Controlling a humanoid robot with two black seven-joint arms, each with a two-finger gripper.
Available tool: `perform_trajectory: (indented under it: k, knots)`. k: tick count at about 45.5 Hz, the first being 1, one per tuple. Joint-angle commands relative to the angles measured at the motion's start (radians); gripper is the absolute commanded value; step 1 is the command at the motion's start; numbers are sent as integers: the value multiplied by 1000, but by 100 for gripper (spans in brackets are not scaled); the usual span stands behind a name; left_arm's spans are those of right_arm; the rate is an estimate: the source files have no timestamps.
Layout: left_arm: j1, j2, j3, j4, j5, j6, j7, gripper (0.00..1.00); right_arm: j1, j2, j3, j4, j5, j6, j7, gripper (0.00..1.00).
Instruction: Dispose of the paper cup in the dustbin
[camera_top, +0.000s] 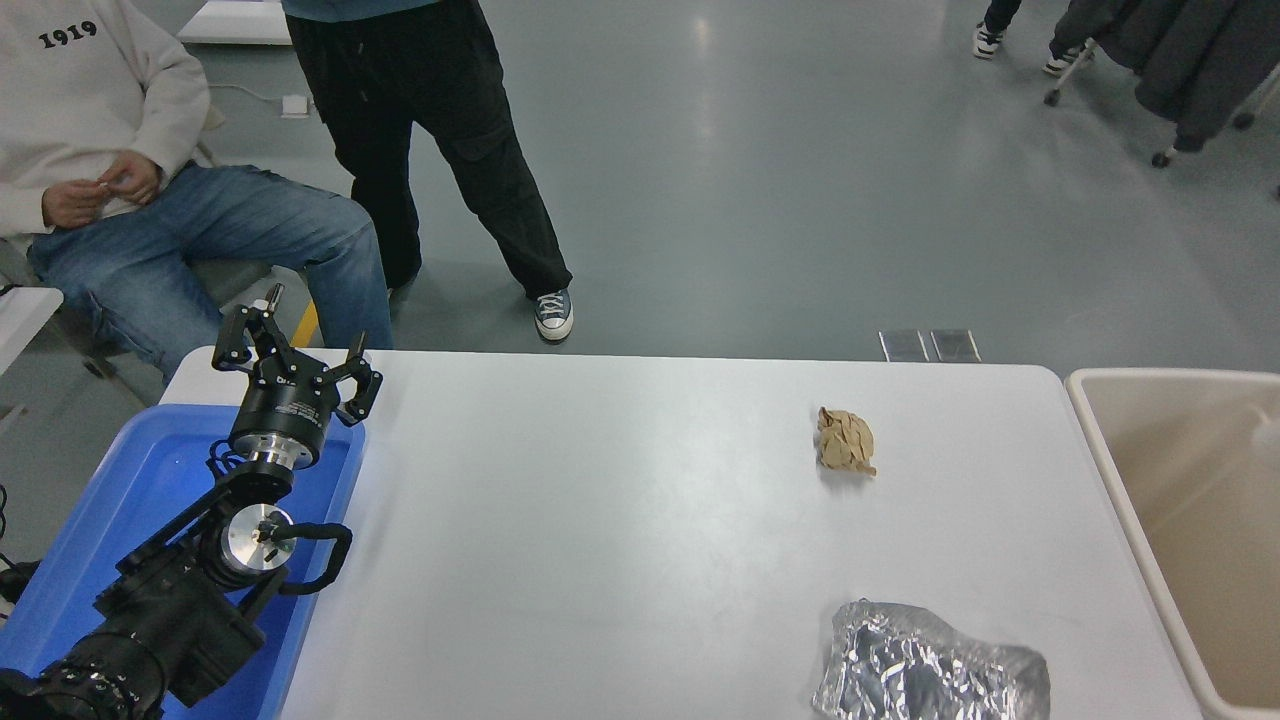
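The beige dustbin (1170, 374) stands at the table's right end, cut off by the picture's edge. A faint pale blur (1268, 432) shows inside it at the right edge; I cannot tell whether it is the paper cup. No clear paper cup shows anywhere else. My right arm and gripper are out of view. My left gripper (295, 362) is parked at the lower left over the blue tray, fingers spread and empty.
A crumpled brown paper ball (846, 440) lies on the white table right of centre. Crinkled silver foil (930, 665) lies at the front right. The blue tray (130, 480) sits at the left. One person sits and another stands beyond the far left edge.
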Motion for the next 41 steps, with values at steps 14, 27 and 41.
perform_trajectory:
  k: [14,27,41]
  knots:
    - [0,0,0,0,0,-1,0,100,-86,161,179,-118,57,-6,-148,0]
    - [0,0,0,0,0,-1,0,100,-90,171,212,-153,57,-6,-162,0]
    - [0,0,0,0,0,-1,0,100,-107,171,217,-153,57,-6,-162,0]
